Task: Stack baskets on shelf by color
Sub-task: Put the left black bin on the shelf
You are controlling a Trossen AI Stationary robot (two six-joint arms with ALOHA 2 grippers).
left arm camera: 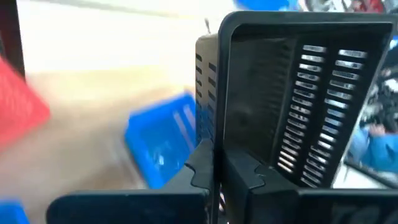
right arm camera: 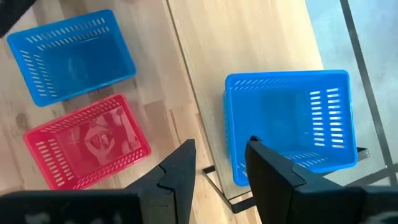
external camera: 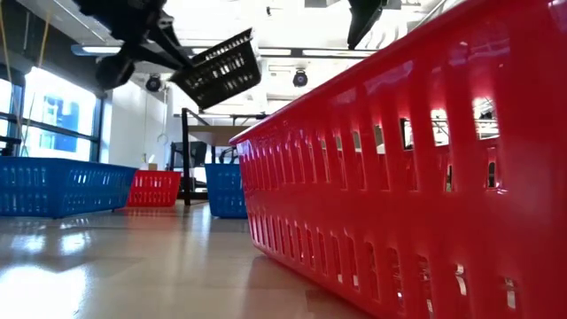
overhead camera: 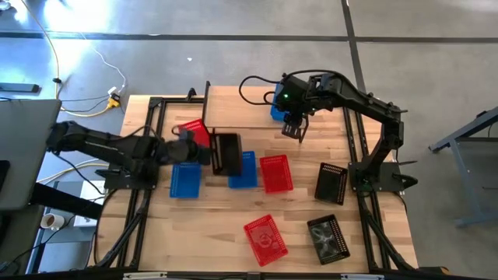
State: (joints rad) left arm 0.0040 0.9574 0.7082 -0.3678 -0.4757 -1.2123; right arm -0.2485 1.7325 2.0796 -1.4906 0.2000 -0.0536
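One basket in hand: black basket [overhead camera: 226, 153] clamped by its wall in the left end effector [overhead camera: 208, 152], lifted clear of the surface [overhead camera: 210, 233] and tipped on its side.
Step in hand: carrying the black basket toward the shelf [overhead camera: 249, 109] at the far side of the surface; by my judgement an early stage, with only one blue basket [overhead camera: 278, 107] on the shelf.
Left arm pose: reaching in from the left edge, stretched nearly level, end effector pinched narrow on the basket wall.
Right arm pose: bent over the shelf's right end, right end effector [overhead camera: 292, 130] partly open, empty, hanging just beside the shelved blue basket.
Still on the surface: two blue baskets [overhead camera: 185, 180], one partly under the held one; red basket [overhead camera: 275, 173] at centre, another red [overhead camera: 265, 236] near the front, a third red [overhead camera: 195, 132] beside the left arm; two black baskets [overhead camera: 331, 183] at the right.
Next move calls for: righting the black basket, opening up, and choosing a free spot on the shelf apart from the blue one.
Risk: thin grip on one wall, likely to swing.
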